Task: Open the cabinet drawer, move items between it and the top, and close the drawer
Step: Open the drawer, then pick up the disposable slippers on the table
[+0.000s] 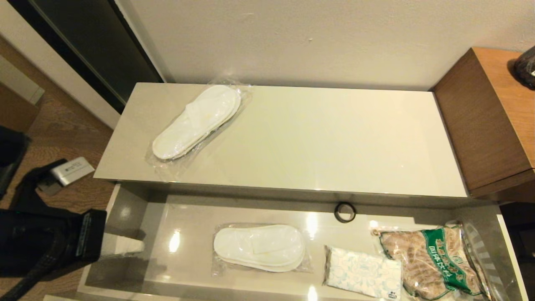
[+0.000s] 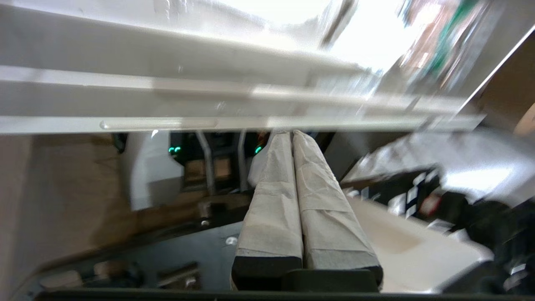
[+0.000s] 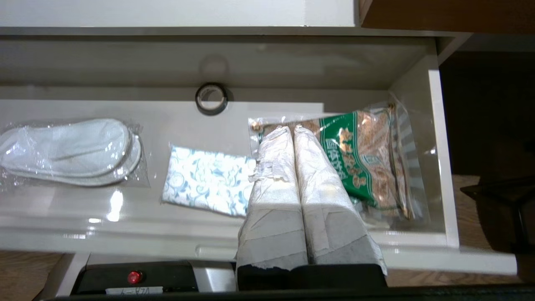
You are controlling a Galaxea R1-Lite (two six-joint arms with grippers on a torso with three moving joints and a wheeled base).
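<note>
Only our right wrist view shows the right end effector (image 3: pixel 292 131), closed and empty, over the open cabinet drawer (image 3: pixel 436 138): beside it one tissue pack (image 3: pixel 207 180), beyond that one slippers pair (image 3: pixel 69 151); a second pair (image 1: pixel 196 121) lies on the top (image 1: pixel 334 142). Left end effector (image 2: pixel 291 134) closed, empty

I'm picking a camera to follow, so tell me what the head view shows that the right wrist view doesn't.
Only the head view shows the top with a wrapped slipper pair on it. Only the right wrist view shows the right tool, fingers together, above the snack bag. Both show the open cabinet drawer holding a second slipper pair, the tissue pack, the bag and a black ring.
</note>
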